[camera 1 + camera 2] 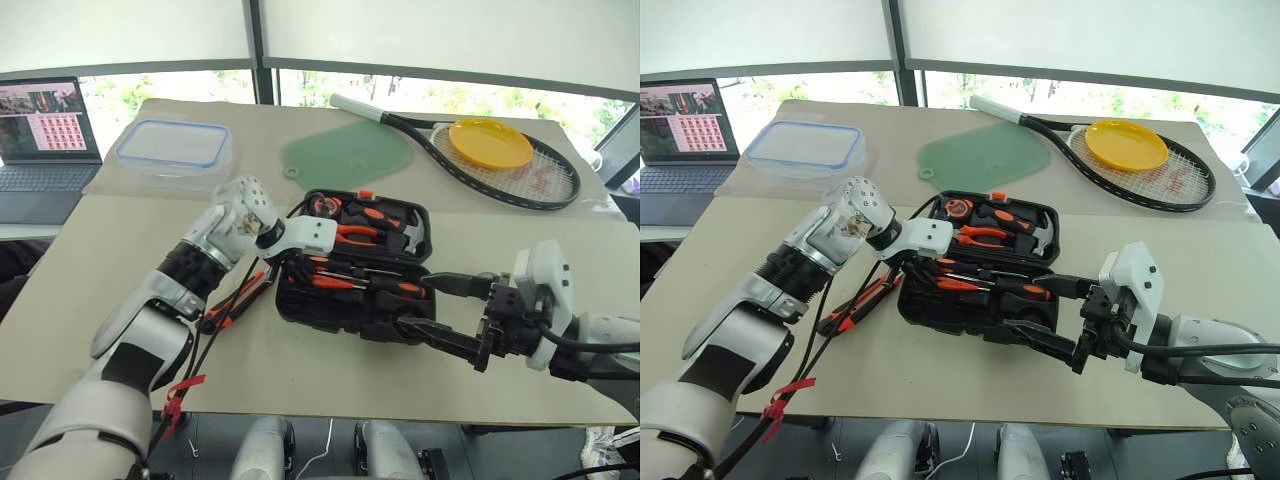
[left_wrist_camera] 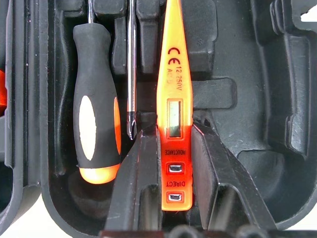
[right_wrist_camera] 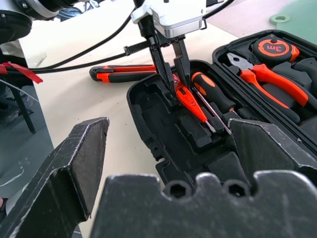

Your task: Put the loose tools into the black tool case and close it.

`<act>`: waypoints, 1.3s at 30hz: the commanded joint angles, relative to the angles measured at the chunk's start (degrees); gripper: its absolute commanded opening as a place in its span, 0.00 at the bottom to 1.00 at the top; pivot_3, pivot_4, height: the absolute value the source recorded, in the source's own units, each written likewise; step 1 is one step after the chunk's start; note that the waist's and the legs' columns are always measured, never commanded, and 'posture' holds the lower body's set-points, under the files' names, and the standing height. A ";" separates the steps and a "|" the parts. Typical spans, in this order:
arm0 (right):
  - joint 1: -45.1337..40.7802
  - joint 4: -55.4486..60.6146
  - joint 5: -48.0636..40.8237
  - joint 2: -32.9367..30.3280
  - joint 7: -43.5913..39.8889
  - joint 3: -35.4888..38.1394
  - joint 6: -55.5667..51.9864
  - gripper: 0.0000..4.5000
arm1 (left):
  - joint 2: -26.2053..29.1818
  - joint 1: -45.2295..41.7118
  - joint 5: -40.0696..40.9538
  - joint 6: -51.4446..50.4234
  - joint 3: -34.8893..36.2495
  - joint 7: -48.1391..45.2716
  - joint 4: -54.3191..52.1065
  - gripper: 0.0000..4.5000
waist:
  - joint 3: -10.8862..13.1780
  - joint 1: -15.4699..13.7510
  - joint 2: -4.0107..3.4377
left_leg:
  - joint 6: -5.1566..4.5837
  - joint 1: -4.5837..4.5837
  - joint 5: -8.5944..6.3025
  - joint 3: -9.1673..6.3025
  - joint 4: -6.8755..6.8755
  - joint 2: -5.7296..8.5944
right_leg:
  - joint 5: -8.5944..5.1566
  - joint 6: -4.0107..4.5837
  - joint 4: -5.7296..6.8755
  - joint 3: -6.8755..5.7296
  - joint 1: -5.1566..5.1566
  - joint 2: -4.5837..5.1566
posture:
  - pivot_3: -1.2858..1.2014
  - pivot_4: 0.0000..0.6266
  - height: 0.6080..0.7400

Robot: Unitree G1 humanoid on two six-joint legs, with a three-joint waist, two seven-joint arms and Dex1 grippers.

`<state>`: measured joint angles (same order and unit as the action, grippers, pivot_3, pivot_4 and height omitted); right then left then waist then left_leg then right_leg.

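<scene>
Honestly, my left claw (image 3: 174, 74) pinches the slim orange screwdriver (image 2: 173, 124) over the tool case (image 1: 300, 305); released crooked, it'd block the lid.

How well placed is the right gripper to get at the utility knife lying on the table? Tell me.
Probably not well: the utility knife lies beyond the open black tool case, on the left arm's side. The open right gripper hovers at the near right corner, with the case and the left gripper between them.
</scene>
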<state>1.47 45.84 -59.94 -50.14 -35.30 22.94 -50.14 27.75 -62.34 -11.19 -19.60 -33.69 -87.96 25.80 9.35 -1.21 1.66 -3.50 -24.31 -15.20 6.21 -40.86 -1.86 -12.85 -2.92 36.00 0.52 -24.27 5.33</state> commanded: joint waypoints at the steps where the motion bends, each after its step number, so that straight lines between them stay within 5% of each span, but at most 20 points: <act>1: 0.27 1.57 -1.15 0.36 0.53 1.26 2.16 1.00 | -0.82 0.59 0.05 -1.15 -0.54 -1.31 -0.19 0.31 | 0.00 0.00 0.00 | 0.00 0.00 0.00 0.00 0.00 0.00 | 0.00 0.00 0.00 0.00 0.00 0.00 | 0.52 0.24 0.99; 6: 1.20 1.32 -1.03 0.77 0.54 0.70 2.72 1.00 | 2.90 -0.55 7.18 -7.76 3.76 -4.38 -7.29 0.66 | 0.01 0.33 0.01 | -0.01 -0.04 0.00 0.01 0.00 -0.01 | 0.00 -0.01 0.00 0.01 -0.05 -0.01 | 0.52 0.24 0.99; 15: 1.42 -0.11 -1.29 -0.07 -0.43 0.91 2.74 1.00 | 13.70 5.46 23.48 -12.23 12.90 -4.22 -18.93 0.66 | -0.03 0.70 -0.07 | 0.01 0.03 0.01 0.01 0.02 -0.08 | -0.03 -0.03 0.06 0.08 -0.05 -0.02 | 0.52 0.24 0.99; 18: 0.92 -0.67 -1.81 -1.12 -1.08 1.38 2.18 1.00 | 9.47 11.12 24.16 -3.51 16.90 0.92 -14.13 0.50 | -0.03 0.21 -0.06 | 0.00 0.04 0.00 0.01 -0.02 -0.02 | -0.03 -0.06 0.06 0.07 0.01 0.03 | 0.52 0.24 0.99; 24: 0.29 -1.90 -2.70 -3.38 -2.33 2.37 1.97 1.00 | 3.24 14.78 23.04 7.51 18.52 3.70 -6.31 0.02 | -0.02 -0.11 -0.04 | -0.06 -0.04 -0.03 0.00 -0.13 0.02 | 0.01 -0.09 0.04 0.04 0.01 0.05 | 0.52 0.24 0.99; 39: 1.57 -1.67 -3.47 -4.27 -1.78 2.80 2.00 1.00 | -2.24 17.11 17.43 19.51 16.82 9.95 5.12 0.01 | -0.02 0.32 -0.04 | -0.07 -0.01 -0.04 0.01 -0.09 0.01 | 0.02 -0.10 0.02 0.06 0.02 0.05 | 0.52 0.24 0.99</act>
<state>3.54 43.29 -62.15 -53.58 -37.10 23.77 -48.79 26.21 -45.78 6.78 -1.51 -16.70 -78.18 30.39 9.33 -0.89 1.62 -3.57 -24.32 -15.25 6.21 -40.95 -1.85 -12.82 -3.02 36.03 0.58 -24.25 5.38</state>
